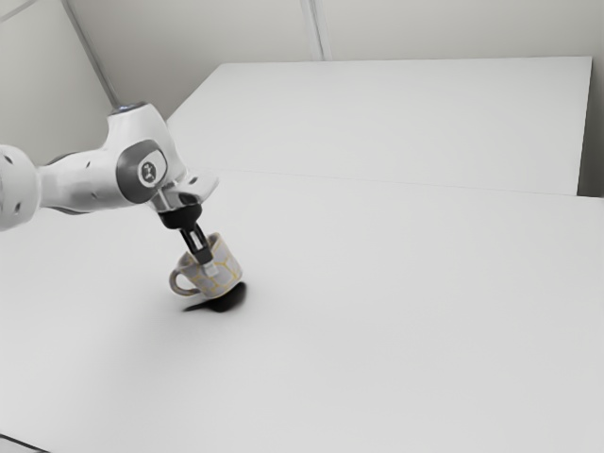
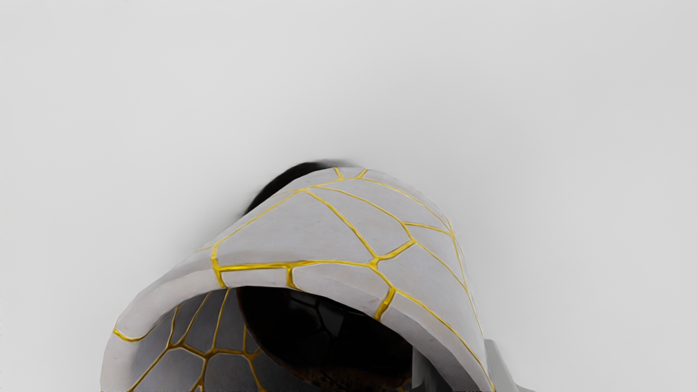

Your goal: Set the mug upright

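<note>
My gripper (image 1: 206, 264) is at the rim of the white mug with gold lines (image 1: 226, 273), pinching its wall. The mug leans, its mouth toward the exterior view's upper left and its handle (image 1: 177, 281) on the left side. A dark shadow lies right under it; whether the base touches the table cannot be told. In the wrist view the gripper (image 2: 456, 371) has one finger inside the mug (image 2: 326, 228) and the other against its outer wall. The inside of the mug is dark toward the bottom.
The white tabletop (image 1: 396, 311) spreads around the mug. Behind it stands another pale surface (image 1: 406, 123). A thin dark line, perhaps a cable, crosses the exterior view's lower left corner.
</note>
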You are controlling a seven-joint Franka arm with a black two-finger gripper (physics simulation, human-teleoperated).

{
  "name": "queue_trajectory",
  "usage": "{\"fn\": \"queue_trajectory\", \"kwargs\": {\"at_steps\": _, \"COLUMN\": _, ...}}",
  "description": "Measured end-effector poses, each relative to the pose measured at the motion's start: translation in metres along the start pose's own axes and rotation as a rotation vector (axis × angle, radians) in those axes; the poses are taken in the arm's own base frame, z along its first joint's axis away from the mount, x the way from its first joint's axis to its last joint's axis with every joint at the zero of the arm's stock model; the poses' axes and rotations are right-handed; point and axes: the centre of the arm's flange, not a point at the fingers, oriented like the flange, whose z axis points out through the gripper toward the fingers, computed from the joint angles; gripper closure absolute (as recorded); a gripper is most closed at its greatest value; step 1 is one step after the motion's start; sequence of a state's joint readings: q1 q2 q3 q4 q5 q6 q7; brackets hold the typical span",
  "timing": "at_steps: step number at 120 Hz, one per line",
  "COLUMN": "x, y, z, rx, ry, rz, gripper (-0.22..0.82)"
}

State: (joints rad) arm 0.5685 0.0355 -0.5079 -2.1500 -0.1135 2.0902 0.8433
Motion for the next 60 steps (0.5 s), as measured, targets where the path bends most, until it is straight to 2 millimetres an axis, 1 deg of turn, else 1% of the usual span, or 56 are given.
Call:
{"fn": "queue_trajectory", "kwargs": {"at_steps": 33, "x": 0.019, "y": 0.036, "z": 0.017, "rx": 0.139, "ry": -0.02, "rz": 0.047, "gripper": 0.79}}
{"fn": "queue_trajectory", "kwargs": {"at_steps": 35, "x": 0.02, "y": 0.038, "z": 0.018, "rx": 0.143, "ry": -0.02, "rz": 0.05, "gripper": 0.76}}
{"fn": "queue_trajectory", "kwargs": {"at_steps": 52, "x": 0.033, "y": 0.055, "z": 0.022, "rx": 0.159, "ry": -0.012, "rz": 0.072, "gripper": 0.44}}
{"fn": "queue_trajectory", "kwargs": {"at_steps": 60, "x": 0.039, "y": 0.061, "z": 0.022, "rx": 0.164, "ry": -0.008, "rz": 0.081, "gripper": 0.32}}
